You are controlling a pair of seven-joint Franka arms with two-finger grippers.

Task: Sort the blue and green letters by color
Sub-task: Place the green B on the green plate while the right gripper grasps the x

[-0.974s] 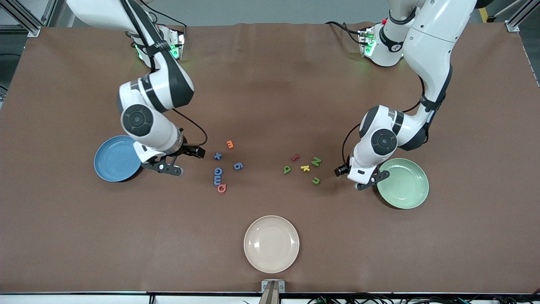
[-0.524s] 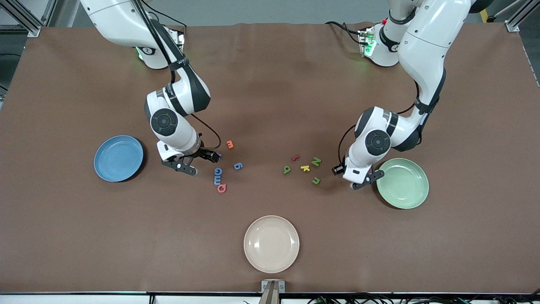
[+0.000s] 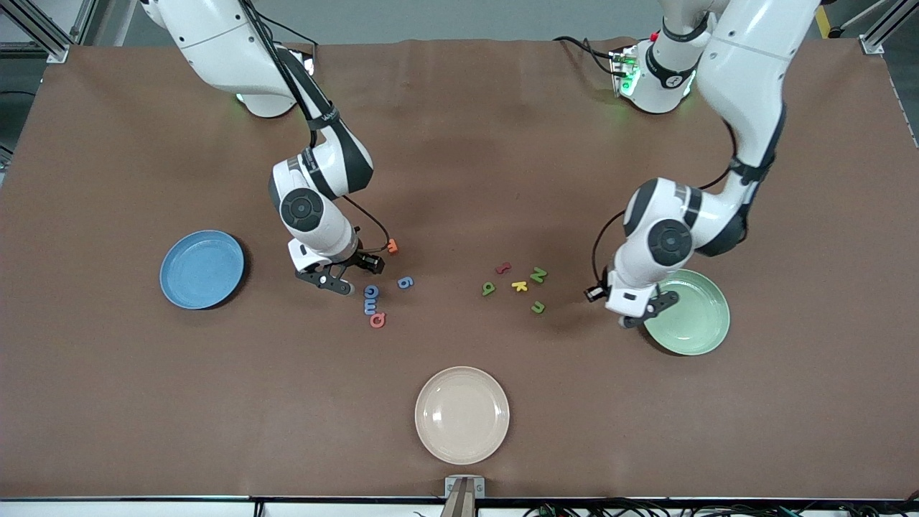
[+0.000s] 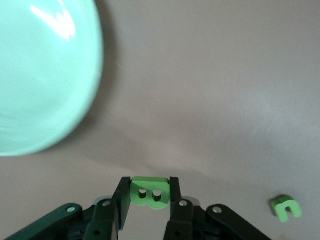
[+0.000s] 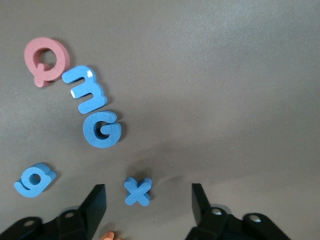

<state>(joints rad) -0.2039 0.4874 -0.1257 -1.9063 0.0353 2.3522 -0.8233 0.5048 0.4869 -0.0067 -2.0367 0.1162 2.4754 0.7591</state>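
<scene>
My right gripper (image 3: 344,276) is open, low over the table, its jaws either side of a blue x (image 5: 137,191) without touching it (image 5: 148,200). The blue G (image 3: 371,291), blue m (image 3: 371,307) and blue g (image 3: 405,283) lie close by; they also show in the right wrist view, G (image 5: 101,130), m (image 5: 85,92) and g (image 5: 35,181). My left gripper (image 3: 635,314) is shut on a green B (image 4: 150,192), over the table beside the green plate (image 3: 693,316). Green N (image 3: 538,274), green n (image 3: 538,307) and a green d (image 3: 488,289) lie on the table.
A blue plate (image 3: 201,269) lies at the right arm's end, a cream plate (image 3: 462,414) near the front camera. A pink Q (image 3: 378,320), an orange m (image 3: 392,246), a red letter (image 3: 503,268) and a yellow k (image 3: 520,286) lie among the letters.
My right gripper has moved from beside the blue plate to over the blue x. My left gripper, now holding the green B, has shifted toward the green plate.
</scene>
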